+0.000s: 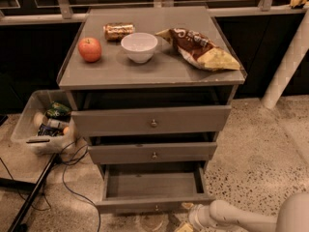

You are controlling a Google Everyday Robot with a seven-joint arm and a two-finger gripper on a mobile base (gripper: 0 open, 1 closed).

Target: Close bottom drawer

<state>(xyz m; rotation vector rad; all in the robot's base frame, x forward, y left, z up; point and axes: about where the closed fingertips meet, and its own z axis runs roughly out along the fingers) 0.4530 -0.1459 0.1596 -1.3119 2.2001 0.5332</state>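
As I watched, top (116, 74): held apple (90, 49), bowl (139, 47), drink can (119, 31), chip bag (203, 50).
Floor (260, 144): speckled, cables (72, 187) trailing left.
Bin (21, 125): sat at left, holding bottles (53, 124).
Bottom drawer (152, 185): stood pulled out.
Gripper (186, 224): low by its front's right end; grip I couldn't tell.

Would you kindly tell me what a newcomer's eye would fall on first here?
The bottom drawer stands pulled open near the floor, below the middle drawer. The gripper sits low at the picture's bottom edge, by the right end of that drawer's front. On top, a red apple at left, a white bowl midway and a chip bag at right stand out.
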